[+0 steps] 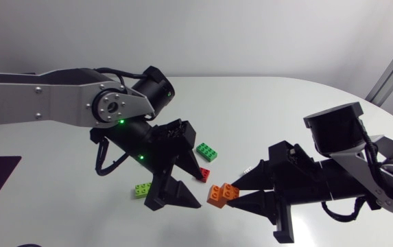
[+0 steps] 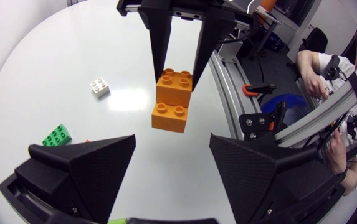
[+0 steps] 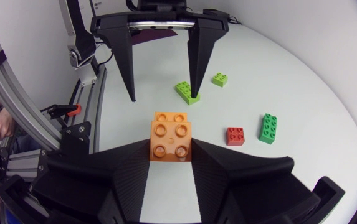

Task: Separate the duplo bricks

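Both pitched down: R jaws clamp orange bricks (image 3: 171, 134), L jaws spread.

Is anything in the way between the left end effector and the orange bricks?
No, nothing visible. The left end effector is open, and the orange bricks lie straight ahead of its fingers with only bare table between. The right end effector grips their far end from two sides.
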Controlling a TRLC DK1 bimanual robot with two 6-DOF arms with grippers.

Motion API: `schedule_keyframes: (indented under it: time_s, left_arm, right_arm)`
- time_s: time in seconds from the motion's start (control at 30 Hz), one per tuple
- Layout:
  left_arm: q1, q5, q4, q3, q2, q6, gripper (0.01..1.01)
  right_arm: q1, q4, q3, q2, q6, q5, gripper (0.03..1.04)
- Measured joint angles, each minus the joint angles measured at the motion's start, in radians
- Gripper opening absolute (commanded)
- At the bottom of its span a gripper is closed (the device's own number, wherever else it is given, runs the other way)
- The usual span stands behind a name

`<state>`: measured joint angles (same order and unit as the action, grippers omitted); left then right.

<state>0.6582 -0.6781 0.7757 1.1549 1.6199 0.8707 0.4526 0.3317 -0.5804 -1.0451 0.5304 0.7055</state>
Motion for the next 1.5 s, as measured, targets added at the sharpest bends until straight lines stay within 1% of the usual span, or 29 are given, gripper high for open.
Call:
schedule_keyframes:
  time_s: [0.1,0.23,0.43,0.6,0.77,1.03,1.13,1.23,1.33,1.5]
  left_arm:
    - [0.005,-0.010,0.007,0.012,0.027,0.000,0.762]
    - [0.005,-0.026,0.022,0.031,0.047,0.004,0.677]
    - [0.005,-0.046,0.036,0.060,0.054,0.008,0.675]
    - [0.012,-0.056,0.055,0.077,0.071,0.019,0.528]
    - [0.016,-0.061,0.070,0.089,0.093,0.026,0.339]
    - [0.017,-0.075,0.086,0.095,0.095,0.034,0.318]
    - [0.023,-0.082,0.097,0.095,0.095,0.042,0.316]
    - [0.032,-0.080,0.100,0.095,0.095,0.055,0.316]
    - [0.043,-0.082,0.100,0.094,0.095,0.056,0.316]
    - [0.029,-0.055,0.095,0.087,0.095,0.064,0.316]
  right_arm:
    - [0.000,-0.001,0.000,-0.001,-0.004,0.017,0.31]
    - [0.000,-0.002,-0.015,-0.011,-0.015,0.034,0.31]
    - [0.000,-0.009,-0.039,-0.026,-0.019,0.056,0.31]
    - [0.000,-0.023,-0.040,-0.045,-0.019,0.074,0.31]
    - [0.000,-0.024,-0.040,-0.046,-0.019,0.084,0.31]
    - [-0.001,-0.026,-0.040,-0.046,-0.023,0.100,0.31]
    - [-0.022,-0.019,-0.041,-0.058,-0.030,0.151,0.31]
    - [-0.061,0.017,-0.056,-0.088,-0.038,0.232,0.31]
    - [-0.085,0.035,-0.090,-0.103,-0.038,0.289,0.31]
    - [-0.126,0.050,-0.117,-0.091,-0.037,0.299,0.31]
